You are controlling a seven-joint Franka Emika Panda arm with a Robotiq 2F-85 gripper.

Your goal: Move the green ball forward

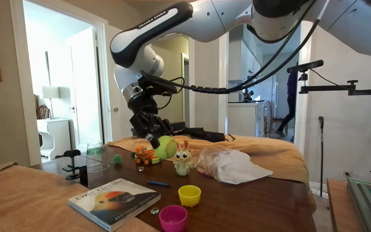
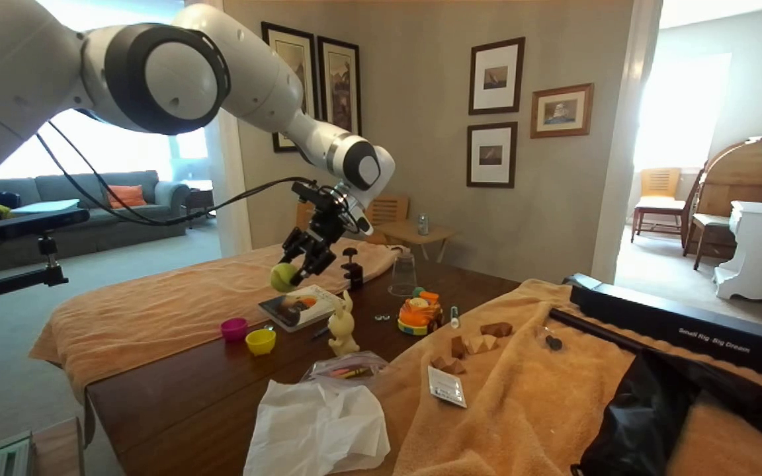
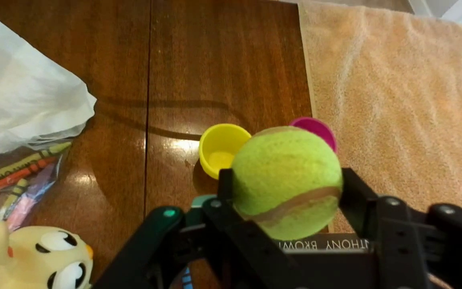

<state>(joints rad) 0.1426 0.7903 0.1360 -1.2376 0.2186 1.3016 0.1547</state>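
The green ball is a yellow-green tennis ball with a pale seam; it shows in both exterior views (image 1: 166,148) (image 2: 282,278) and large in the wrist view (image 3: 289,164). My gripper (image 3: 285,188) is shut on it, with one finger pressed on each side. The gripper also shows in both exterior views (image 1: 160,137) (image 2: 293,268). It holds the ball in the air above the dark wooden table (image 1: 237,206). In the wrist view the ball partly covers a yellow cup (image 3: 219,154) and a magenta cup (image 3: 317,130).
A gorilla book (image 1: 114,203) lies on the table. A cream rabbit toy (image 2: 341,327), an orange toy truck (image 2: 419,314), a clear tumbler (image 1: 96,156), a black clamp (image 1: 72,164) and a small green pom-pom (image 1: 117,158) stand around. A white paper (image 2: 321,423) lies beside crayons in a bag.
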